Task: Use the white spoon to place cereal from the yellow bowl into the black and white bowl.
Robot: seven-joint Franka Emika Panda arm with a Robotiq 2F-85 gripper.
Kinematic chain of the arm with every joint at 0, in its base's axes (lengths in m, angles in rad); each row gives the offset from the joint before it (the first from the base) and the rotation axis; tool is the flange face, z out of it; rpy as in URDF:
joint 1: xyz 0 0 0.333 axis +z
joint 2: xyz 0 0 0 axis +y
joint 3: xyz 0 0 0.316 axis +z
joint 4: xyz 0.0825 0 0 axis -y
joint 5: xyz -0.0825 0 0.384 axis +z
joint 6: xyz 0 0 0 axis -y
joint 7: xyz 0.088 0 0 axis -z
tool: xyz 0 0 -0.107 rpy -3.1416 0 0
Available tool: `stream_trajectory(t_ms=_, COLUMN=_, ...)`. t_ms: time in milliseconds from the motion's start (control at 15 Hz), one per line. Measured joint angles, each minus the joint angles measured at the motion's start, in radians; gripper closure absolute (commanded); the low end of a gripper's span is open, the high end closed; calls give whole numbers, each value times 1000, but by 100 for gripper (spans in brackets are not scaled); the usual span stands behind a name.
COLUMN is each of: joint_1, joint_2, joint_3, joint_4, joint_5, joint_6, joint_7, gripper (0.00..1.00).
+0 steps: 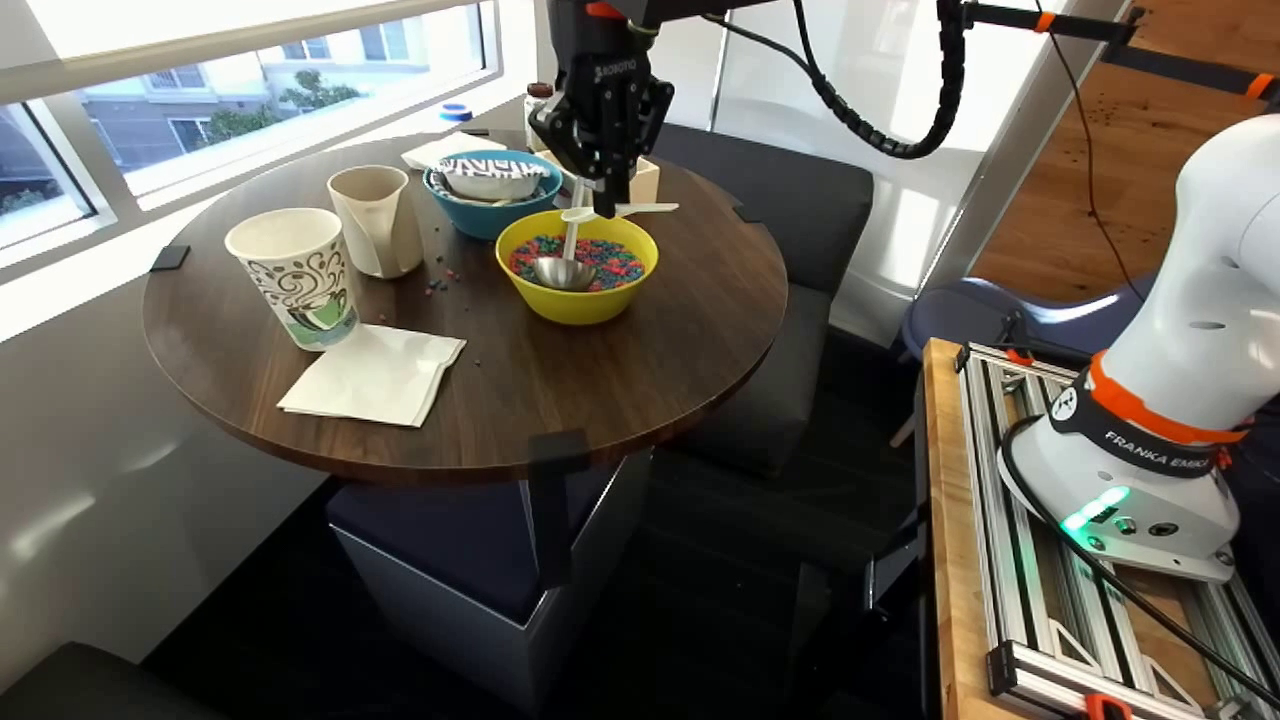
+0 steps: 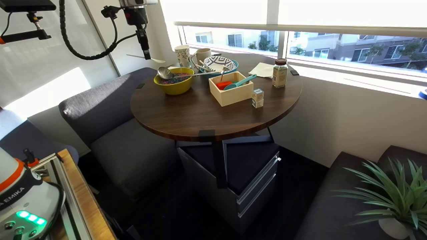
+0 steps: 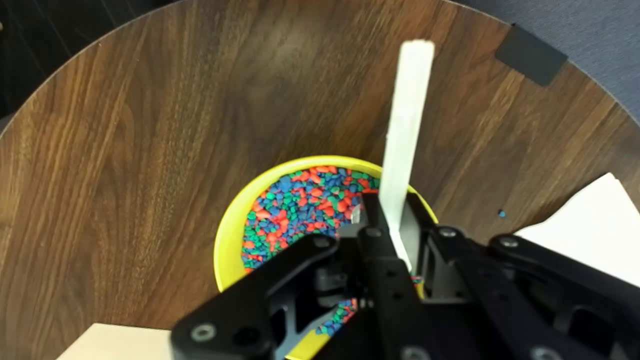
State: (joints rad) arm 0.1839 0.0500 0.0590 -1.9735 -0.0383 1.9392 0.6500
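My gripper (image 1: 608, 205) is shut on the white spoon (image 1: 648, 208), above the yellow bowl (image 1: 572, 305). In the wrist view the fingertips (image 3: 392, 201) flank the spoon's handle (image 3: 407, 115); the scoop end is hidden there. In an exterior view the spoon's scoop (image 2: 158, 61) points toward the window side, held roughly level. I cannot tell whether it holds anything. Red, blue and green cereal (image 3: 310, 200) fills much of the yellow bowl (image 3: 235, 215). The black and white bowl (image 2: 218, 62) sits inside a blue bowl (image 2: 235, 67) beside the yellow bowl.
A metal ladle (image 1: 565, 272) rests in the yellow bowl, its handle toward the blue bowl. A wooden box (image 2: 232, 95) with utensils, a spice jar (image 2: 280, 75) and a small shaker (image 2: 258, 98) stand nearby. A paper cup (image 1: 305, 285), mug (image 1: 380, 225) and napkin (image 1: 375, 375) stand beyond.
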Motion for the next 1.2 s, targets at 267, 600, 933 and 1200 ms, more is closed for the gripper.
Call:
stream_trajectory(t_ms=267, joint_1=-53, joint_2=21, joint_3=-6, joint_4=-15, joint_5=68, joint_6=-15, joint_7=-1, gripper=96)
stream_trajectory(t_ms=600, joint_1=-96, joint_2=53, joint_3=-17, joint_4=-27, joint_5=142, joint_6=-20, joint_7=-4, gripper=96)
stream_trajectory(t_ms=933, joint_1=-123, joint_2=88, joint_3=-25, joint_4=-26, joint_5=234, joint_6=-20, joint_7=-18, gripper=96)
stream_trajectory(t_ms=1200, joint_1=-133, joint_2=116, joint_3=-32, joint_4=-18, joint_5=282, joint_6=-20, joint_7=-28, gripper=96)
